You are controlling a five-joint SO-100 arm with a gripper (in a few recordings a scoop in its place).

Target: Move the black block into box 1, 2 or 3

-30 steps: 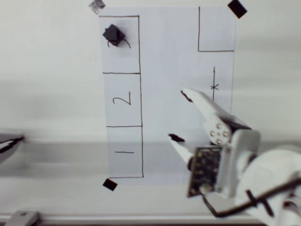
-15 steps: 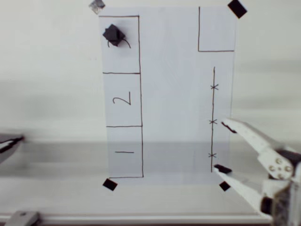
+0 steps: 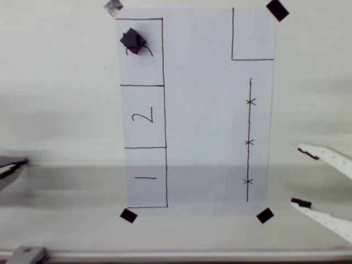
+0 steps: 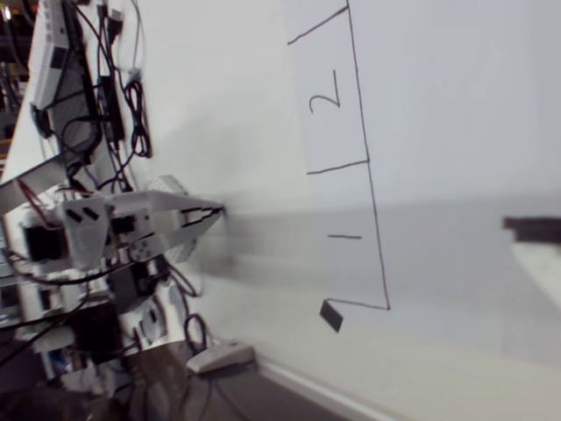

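A pale, off-white table top (image 3: 60, 99) carries a white sheet of paper (image 3: 203, 110), fixed at its corners by small black tape squares (image 3: 264, 215) and one greyish tape piece (image 3: 113, 6). Pen-drawn on the sheet are a column of three tall black-outline boxes at the left in the overhead view, an unnumbered rectangle at the top right, and a vertical line crossed by three small marks. A small matte black cube (image 3: 132, 39) rests in the top box of the column (image 3: 155, 60).
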